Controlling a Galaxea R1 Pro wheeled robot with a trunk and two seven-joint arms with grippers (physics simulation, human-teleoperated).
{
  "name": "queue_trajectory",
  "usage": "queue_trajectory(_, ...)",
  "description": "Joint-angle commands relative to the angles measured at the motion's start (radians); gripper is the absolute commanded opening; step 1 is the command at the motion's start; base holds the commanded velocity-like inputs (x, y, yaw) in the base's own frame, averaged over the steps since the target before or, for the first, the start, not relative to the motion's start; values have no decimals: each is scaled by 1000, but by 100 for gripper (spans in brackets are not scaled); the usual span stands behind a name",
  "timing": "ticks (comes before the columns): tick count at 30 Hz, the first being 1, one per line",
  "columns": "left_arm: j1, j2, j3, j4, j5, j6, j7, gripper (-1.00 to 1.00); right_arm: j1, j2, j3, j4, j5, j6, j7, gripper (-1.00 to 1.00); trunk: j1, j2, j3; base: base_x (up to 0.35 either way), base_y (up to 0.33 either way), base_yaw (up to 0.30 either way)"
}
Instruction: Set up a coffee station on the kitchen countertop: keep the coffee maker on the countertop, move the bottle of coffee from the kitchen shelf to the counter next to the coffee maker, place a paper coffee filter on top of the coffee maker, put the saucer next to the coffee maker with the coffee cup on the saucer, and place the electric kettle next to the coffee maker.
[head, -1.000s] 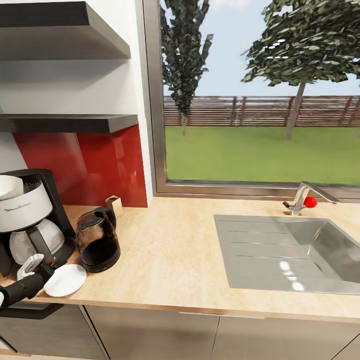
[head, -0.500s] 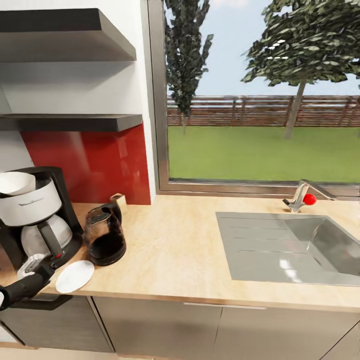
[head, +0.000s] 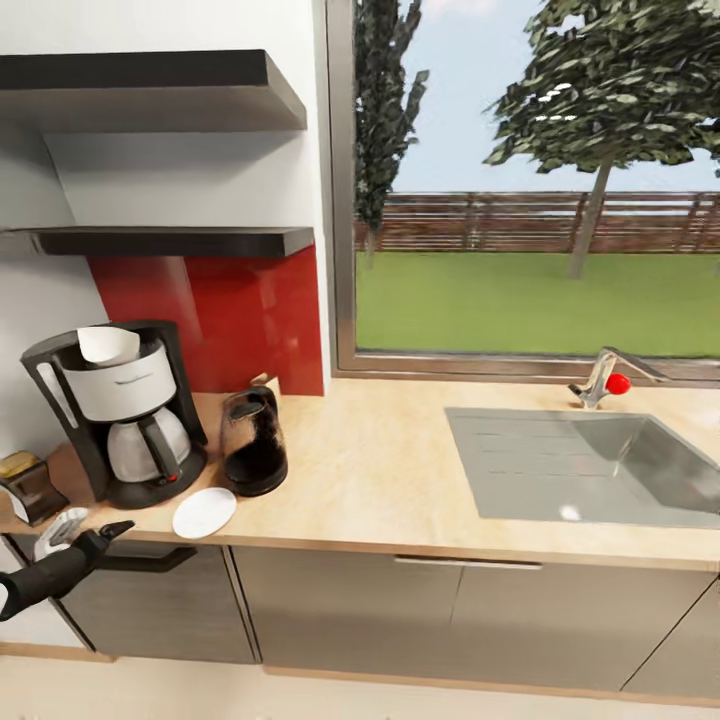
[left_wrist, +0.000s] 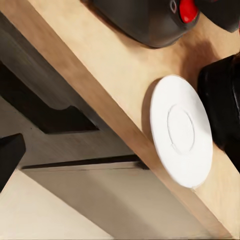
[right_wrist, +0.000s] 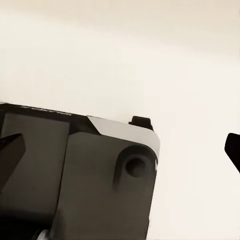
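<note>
The coffee maker (head: 125, 415) stands at the left of the kitchen countertop (head: 380, 480), with the paper coffee filter (head: 108, 345) on top. To its right stands the electric kettle (head: 255, 445), and the saucer (head: 204, 512) lies in front near the counter edge. The bottle of coffee (head: 28, 482) sits left of the machine. The kitchen shelf (head: 170, 240) is bare. The coffee cup is out of view. My left gripper (head: 85, 535) hangs open and holds nothing, just off the counter edge, left of the saucer (left_wrist: 182, 132). My right gripper (right_wrist: 120, 150) is open.
A steel sink (head: 590, 470) with a red-knobbed tap (head: 605, 380) takes the counter's right half under the window. A thicker upper shelf (head: 150, 85) hangs above. Grey drawer fronts with a dark handle (head: 150, 560) lie below the counter.
The camera has pulled back and shifted, so the counter looks farther off and the bottle has come into view. My left gripper now sits off the counter edge instead of over it.
</note>
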Motion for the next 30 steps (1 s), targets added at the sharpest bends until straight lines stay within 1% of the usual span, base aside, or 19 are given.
queue_trajectory(1, -1, 0, 3, 0, 0, 7, -3, 100, -1, 0, 4, 1, 7, -2, 0, 100, 0, -2, -2, -255, 231, 0)
queue_trajectory(9, -1, -1, 1, 1, -2, 6, -5, 100, -1, 0, 4, 1, 7, -2, 0, 100, 0, -2, -2, -225, 243, 0)
queue_trajectory(12, -1, -1, 1, 14, -3, 5, -10, 100, -1, 0, 4, 1, 7, -2, 0, 100, 0, -2, -2, -186, 235, 0)
queue_trajectory(16, 16, -2, -3, 106, -3, 4, -19, 100, -1, 0, 4, 1, 8, -2, 0, 100, 0, -2, -2, -101, 137, 0)
queue_trajectory(17, 51, -2, -9, 156, -3, -52, -21, 100, -1, 0, 6, 1, 8, -2, -1, 100, 0, -2, -2, -10, 14, 0)
queue_trajectory(19, 95, -1, -15, 164, -5, -115, -21, 100, -1, 0, 6, 1, 9, -2, -1, 100, 0, -2, -2, -5, 7, 0)
queue_trajectory(21, 144, -1, -28, 168, -18, -182, -21, 100, -1, 0, 6, 1, 9, -2, -2, 100, 0, -2, -2, -2, 3, 0)
queue_trajectory(23, 191, -1, -45, 171, -46, -257, -21, 100, -1, 0, 6, 1, 9, -2, -2, 100, 0, -2, -2, -1, 1, 0)
queue_trajectory(24, 203, -1, -50, 172, -57, -279, -21, 100, -1, 0, 6, 1, 9, -2, -2, 100, 0, -2, -2, 0, 0, 0)
queue_trajectory(25, 227, -1, -59, 177, -83, -325, -20, 100, -1, 0, 6, 1, 9, -2, -3, 100, 0, -2, -2, 0, 0, 0)
queue_trajectory(27, 266, -1, -70, 203, -147, -424, -20, 100, -1, -1, 5, 1, 9, -3, -3, 100, 0, -2, -2, 0, 0, 0)
queue_trajectory(28, 274, -2, -72, 213, -166, -449, -20, 100, -1, -1, 5, 1, 9, -3, -3, 100, 0, -2, -2, 0, 0, 0)
queue_trajectory(30, 292, -2, -76, 270, -247, -548, -20, 100, -1, -5, 5, 1, 9, -3, -5, 100, 0, -2, -2, 0, 0, 0)
